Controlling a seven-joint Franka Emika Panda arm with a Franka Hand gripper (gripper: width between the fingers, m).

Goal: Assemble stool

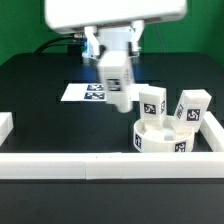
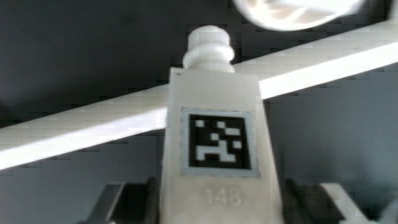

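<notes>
Spanning the scene, a black table [image 1: 40, 110] is seen, edged by a long white border rail [image 1: 80, 168] along its near side, and the marker board [image 1: 82, 93] lies flat behind the gripper. The round seat [image 1: 160, 140] rests by the rail toward the exterior view's right, with two legs [image 1: 153, 104] [image 1: 192, 109] standing on it. The third leg [image 1: 118, 82] is held off the table in the gripper [image 1: 110, 62], whose fingers [image 2: 125, 200] are clamped on its sides. In the wrist view this tagged leg [image 2: 217, 125] is shown with its knobbed tip pointing away from the camera, crossing a white rail [image 2: 107, 125].
</notes>
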